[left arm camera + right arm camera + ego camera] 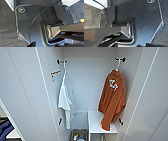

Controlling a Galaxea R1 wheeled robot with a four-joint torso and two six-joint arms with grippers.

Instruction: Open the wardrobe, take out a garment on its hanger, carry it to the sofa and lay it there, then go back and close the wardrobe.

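The wardrobe is open. The soft, burnt orange sweatshirt is best lifted by its white hanger. How wide the pincers are cannot be told.

place: home, bedroom-like | evidence: open white wardrobe with hooks, orange sweatshirt right, white shirt left, dark wood floor
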